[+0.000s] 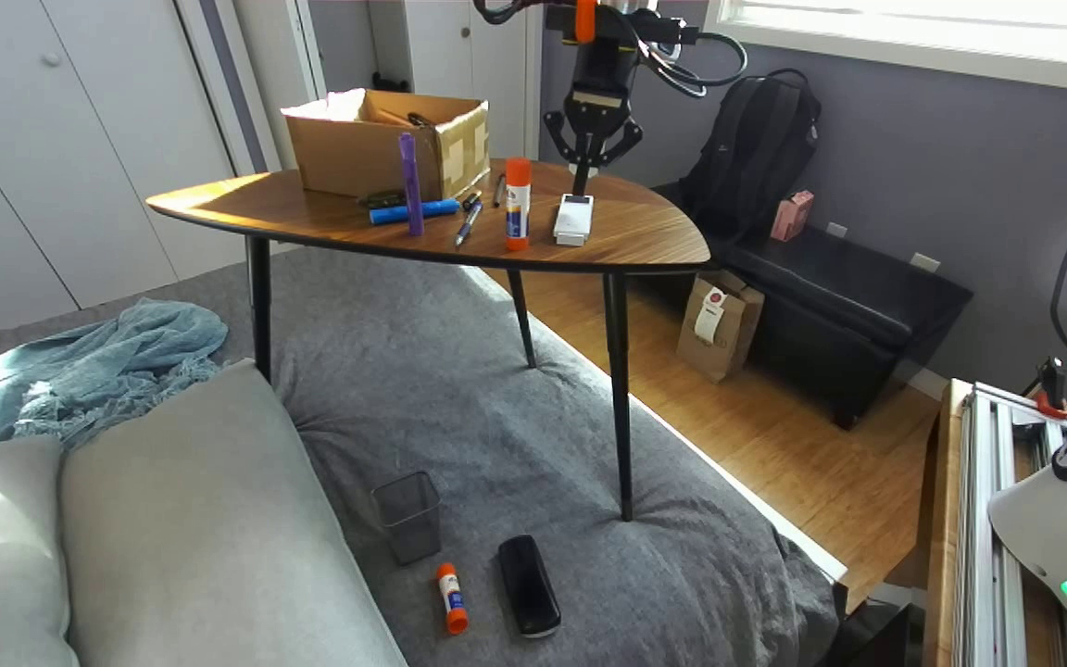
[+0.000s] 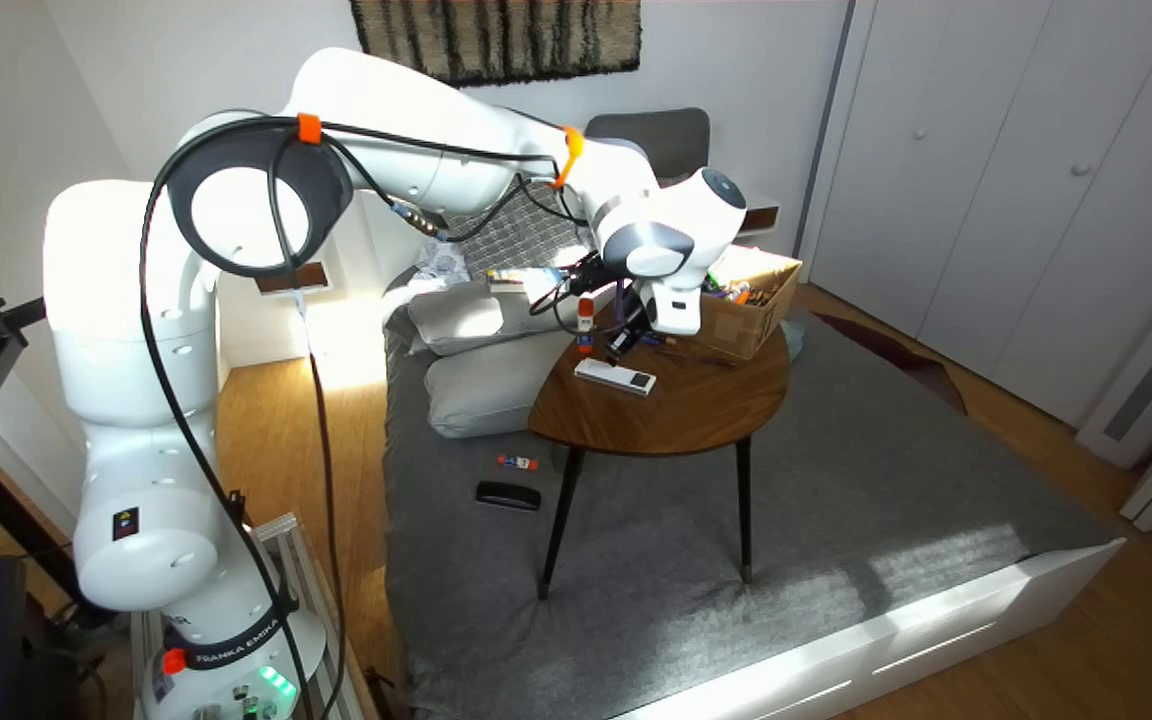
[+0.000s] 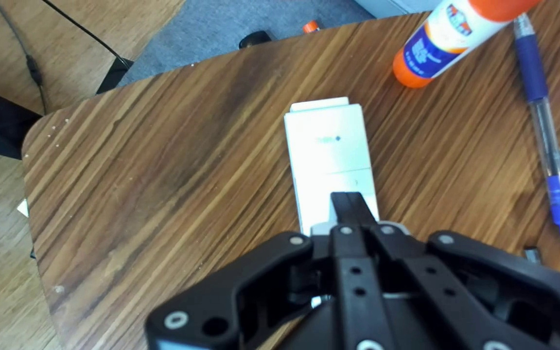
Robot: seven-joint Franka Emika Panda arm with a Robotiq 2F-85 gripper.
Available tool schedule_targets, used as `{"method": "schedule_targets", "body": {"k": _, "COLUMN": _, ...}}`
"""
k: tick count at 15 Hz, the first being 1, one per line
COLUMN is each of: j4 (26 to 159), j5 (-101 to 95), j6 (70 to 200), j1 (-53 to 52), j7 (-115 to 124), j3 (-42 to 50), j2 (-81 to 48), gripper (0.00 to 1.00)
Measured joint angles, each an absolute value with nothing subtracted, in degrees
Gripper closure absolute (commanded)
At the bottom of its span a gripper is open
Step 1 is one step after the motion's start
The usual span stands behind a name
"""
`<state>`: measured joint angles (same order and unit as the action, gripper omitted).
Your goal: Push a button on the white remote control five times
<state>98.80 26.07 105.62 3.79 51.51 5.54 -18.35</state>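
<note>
The claw (image 1: 580, 190) points down, closed, the white remote control (image 1: 574, 222) just below it, a glue stick (image 1: 518, 206) near it

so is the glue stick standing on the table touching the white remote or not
Apart. The wrist view shows it: a strip of brown tabletop lies between the base of the glue stick and the white remote control.

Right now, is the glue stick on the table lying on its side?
No, the glue stick stands upright beside the white remote control.
</note>
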Motion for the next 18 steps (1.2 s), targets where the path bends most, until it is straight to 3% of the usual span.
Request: {"method": "schedule_targets", "body": {"k": 18, "j4": 98.54, "j5": 26.14, "j6": 105.47, "j1": 3.61, "j7": 51.61, "j3": 4.57, "j2": -20.40, "gripper": 1.00}}
